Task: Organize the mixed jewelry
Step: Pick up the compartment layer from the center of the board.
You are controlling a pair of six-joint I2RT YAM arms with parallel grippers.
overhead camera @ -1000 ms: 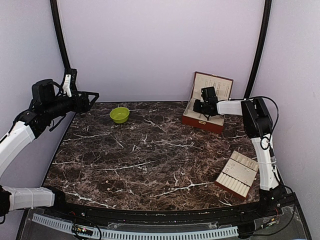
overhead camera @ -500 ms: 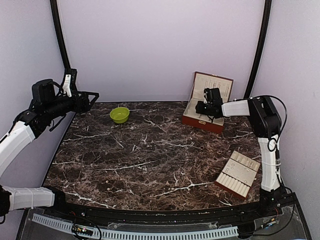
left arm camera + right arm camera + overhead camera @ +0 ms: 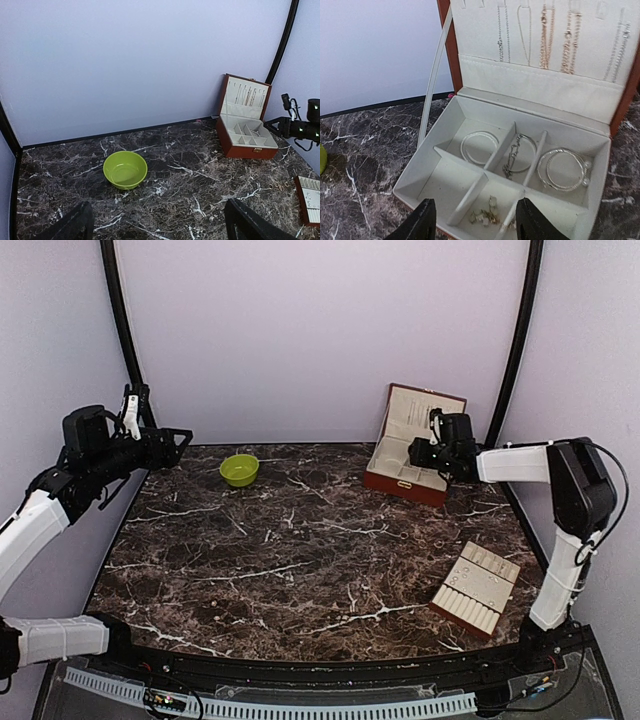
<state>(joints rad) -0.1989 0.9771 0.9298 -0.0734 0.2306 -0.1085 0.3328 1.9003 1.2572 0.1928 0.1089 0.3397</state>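
Note:
The mixed jewelry lies mostly in an open red-brown jewelry box [image 3: 405,478] at the back right. In the right wrist view its compartments hold a silvery hoop [image 3: 479,147], a bangle with a chain [image 3: 521,152], two hoops [image 3: 563,169] and small studs [image 3: 487,216]. Fine chains [image 3: 546,36] hang in the lid. My right gripper [image 3: 476,223] hovers open at the box's near edge, with nothing between its fingers [image 3: 414,452]. A few tiny rings [image 3: 279,186] lie on the marble. My left gripper [image 3: 180,437] is raised at the far left, open and empty [image 3: 160,231].
A lime-green bowl [image 3: 239,469] sits at the back left of centre and looks empty [image 3: 125,169]. A beige slotted tray [image 3: 478,586] with a brown edge lies at the front right. Purple walls enclose the dark marble table [image 3: 290,550].
My right gripper has drawn back to the right, off the box's inside, and its jaws have opened. The right arm has swung outward. The left arm shifted only slightly.

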